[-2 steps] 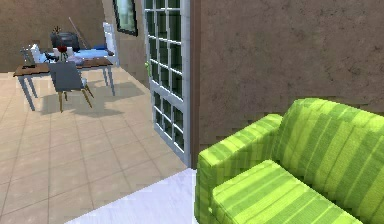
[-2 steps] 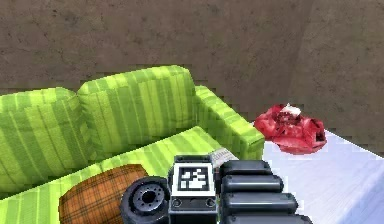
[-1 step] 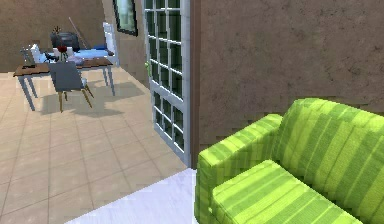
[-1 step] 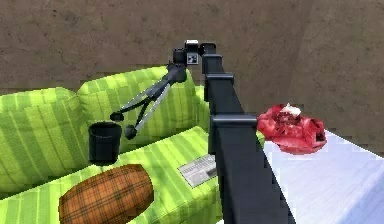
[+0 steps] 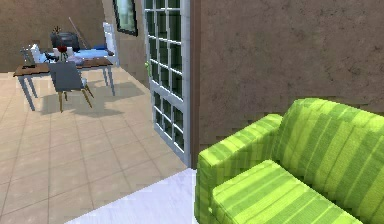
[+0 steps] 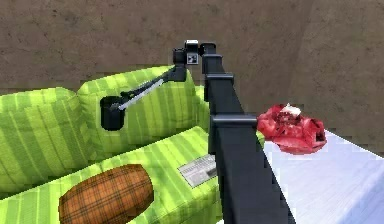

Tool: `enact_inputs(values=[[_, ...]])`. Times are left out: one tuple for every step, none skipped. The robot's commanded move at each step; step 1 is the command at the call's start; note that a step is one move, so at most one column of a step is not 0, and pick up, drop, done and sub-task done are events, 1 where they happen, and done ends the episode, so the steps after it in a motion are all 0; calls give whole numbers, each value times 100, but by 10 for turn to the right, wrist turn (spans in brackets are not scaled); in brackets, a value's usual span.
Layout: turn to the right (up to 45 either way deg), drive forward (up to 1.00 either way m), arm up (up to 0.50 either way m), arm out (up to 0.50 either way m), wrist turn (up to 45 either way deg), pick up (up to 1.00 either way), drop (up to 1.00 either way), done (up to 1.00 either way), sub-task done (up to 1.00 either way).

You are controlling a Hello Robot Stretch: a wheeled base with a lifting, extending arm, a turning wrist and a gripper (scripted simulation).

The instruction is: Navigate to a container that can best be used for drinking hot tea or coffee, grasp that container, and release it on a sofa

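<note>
Holds a dark mug (image 6: 110,118) at the far end of the gripper (image 6: 122,103), clear above the green striped sofa (image 6: 40,130) seat, before its backrest (cannot tell how the jaws stand). On that sofa's seat, a brown plaid cushion (image 6: 105,195); just beside the sofa, a red lump (image 6: 290,128) on a white surface (image 6: 340,185).

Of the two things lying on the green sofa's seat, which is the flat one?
The pale paper next to the dark arm: it lies thin and flat on the seat, whereas the brown checked cushion is plump and rounded.
</note>
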Motion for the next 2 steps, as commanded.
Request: enact_inputs(values=[[0,0,-30,0,0,0,0,0,0],[0,0,-32,0,0,0,0,0,0]])
